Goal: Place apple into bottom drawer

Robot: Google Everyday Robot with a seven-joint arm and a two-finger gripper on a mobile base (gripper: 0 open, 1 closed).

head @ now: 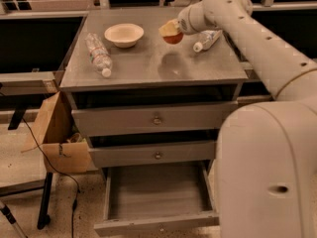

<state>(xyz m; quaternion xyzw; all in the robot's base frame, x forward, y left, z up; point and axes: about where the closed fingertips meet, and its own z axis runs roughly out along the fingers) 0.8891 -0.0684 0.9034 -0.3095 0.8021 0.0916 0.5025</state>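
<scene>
1. Camera view: your gripper (170, 31) sits over the back right part of the tabletop (148, 71), at the end of the arm reaching in from the right.
2. Its fingers (167, 28) are closed around the apple (174, 38), which pokes out beneath them. The shadow on the tabletop below suggests the apple hangs clear of the surface.
3. The bowl (124, 34) is near the apple on its left. The right bottle (207, 38) lies just beside it, and the left bottle (98, 53) is well apart.
4. The bottom drawer (158, 192) stands pulled open, while the two upper drawers are shut.
5. What your next move turns on: the bottom drawer lies far below the apple and toward the camera, nearly in line with it left to right. Its open box juts out past the tabletop's front edge. You would likely need to bring the apple forward beyond that edge before lowering it, or the tabletop blocks the way down.
</scene>
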